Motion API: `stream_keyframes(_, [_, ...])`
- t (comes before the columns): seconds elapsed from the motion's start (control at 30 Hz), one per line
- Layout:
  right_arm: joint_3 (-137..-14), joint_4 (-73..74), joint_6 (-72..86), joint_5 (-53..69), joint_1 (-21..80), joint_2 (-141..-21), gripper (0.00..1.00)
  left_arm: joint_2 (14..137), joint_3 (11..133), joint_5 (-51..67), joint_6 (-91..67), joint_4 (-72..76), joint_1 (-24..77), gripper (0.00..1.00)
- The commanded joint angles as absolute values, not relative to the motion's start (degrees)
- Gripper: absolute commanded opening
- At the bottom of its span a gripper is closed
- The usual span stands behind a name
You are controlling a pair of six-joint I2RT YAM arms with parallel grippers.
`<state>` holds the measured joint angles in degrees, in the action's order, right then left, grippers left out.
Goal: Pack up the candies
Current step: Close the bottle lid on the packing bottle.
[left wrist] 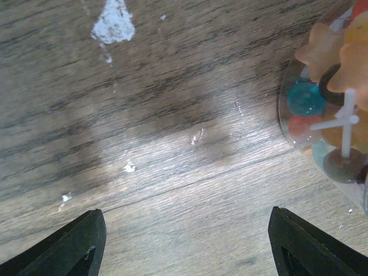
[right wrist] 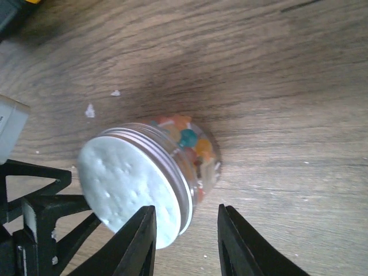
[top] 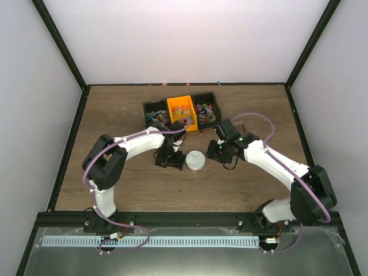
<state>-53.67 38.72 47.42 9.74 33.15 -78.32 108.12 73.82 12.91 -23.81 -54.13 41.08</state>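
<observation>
Lidded jar (top: 195, 160) on table (top: 259, 178), candies (right wrist: 192, 144) inside; more in three bins (top: 170, 103) behind, too small to sort; left gripper (left wrist: 185, 211) spread wide beside jar, right gripper (right wrist: 187, 207) parted, holding nothing

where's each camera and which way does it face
Top external: above and behind the bases, looking down at both arms, the bins and the jar.
Left wrist: close over the table, left gripper fingertips at the bottom corners, jar at the right edge.
Right wrist: angled down on the lidded jar, right gripper fingers at the bottom.
Shared: the jar in all; candies inside it in both wrist views.
</observation>
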Motion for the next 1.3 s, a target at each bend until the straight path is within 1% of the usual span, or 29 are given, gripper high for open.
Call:
stream_keyframes(0.0, [-57.1,34.8,47.7,12.6,33.3,-78.5,0.31,104.6,72.8,10.3,-23.7,-55.9,40.7,0.80])
stream_keyframes(0.1, [-58.4,33.4,47.4,14.1,33.5,-80.7,0.28,104.1,71.8,9.6,-23.4,-56.0,40.1,0.80])
stream_keyframes(0.17, [-59.3,32.8,47.2,15.1,33.6,-82.5,0.19,104.1,71.5,9.5,-23.2,-55.9,40.0,0.80])
stream_keyframes(0.2, [-59.7,32.5,47.2,15.5,33.6,-83.4,0.17,104.1,71.4,9.4,-23.1,-56.0,40.0,0.80])
stream_keyframes(0.3, [-60.8,31.7,46.9,16.5,33.6,-85.5,0.15,103.8,71.3,8.9,-22.9,-56.1,40.0,0.80])
stream_keyframes(0.53, [-60.3,29.7,47.2,18.1,33.6,-88.2,0.14,103.5,71.3,8.3,-21.8,-56.7,39.3,0.80])
stream_keyframes(0.83, [-59.0,28.7,47.6,17.9,33.6,-89.4,0.17,103.6,71.8,8.3,-21.1,-57.0,38.7,0.80])
stream_keyframes(1.27, [-62.9,29.5,46.9,19.0,34.0,-88.7,0.17,103.8,71.2,8.7,-21.0,-56.4,38.4,0.80])
